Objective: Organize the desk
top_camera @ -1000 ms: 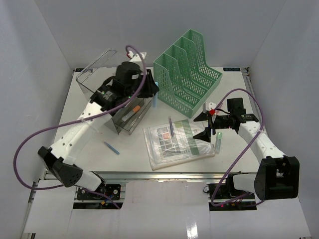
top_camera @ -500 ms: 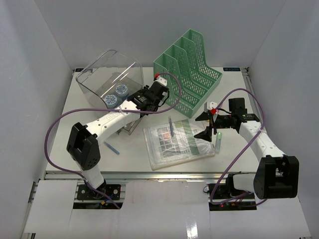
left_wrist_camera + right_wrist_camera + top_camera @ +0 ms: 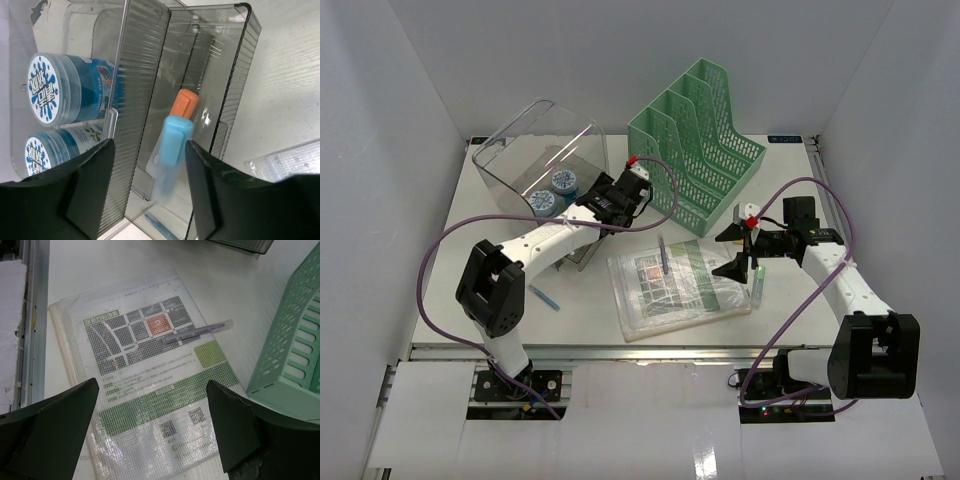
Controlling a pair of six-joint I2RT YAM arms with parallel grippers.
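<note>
**Fig.** Top view plus two wrist views.

- **Table** [image 3: 585, 320]: white, w/ metal rail along near edge; fills the floor of the white enclosure and carries every item.
- **Left end effector** [image 3: 148, 142]: fingers apart, over a dark ribbed tray [image 3: 231, 95] at centre-left. A blue marker [image 3: 172, 142] sits btwn the fingers w/ a gap on each side. Its lower end is blurred, so can't tell if it rests on the tray floor.
- **Orange marker** [image 3: 184, 104]: inside same tray, just beyond the blue one.
- **Clear bin** [image 3: 535, 140]: far-left, beside the tray, w/ two blue-lidded tubs [image 3: 564, 181] side by side inside.
- **Right end effector** [image 3: 728, 252]: fingers wide apart, holding nothing, above right edge of a plastic-sleeved sheet [image 3: 670, 290] lying flat at centre-front.
- **Purple pen** [image 3: 663, 252]: on the sheet's far half.
- **Green file rack** [image 3: 705, 140]: upright, far centre-right, just beyond the sheet.
- **Pale green marker** [image 3: 757, 285]: on table, just right of the sheet.
- **Blue pen** [image 3: 544, 297]: on bare table, front-left, apart from the rest.
</note>
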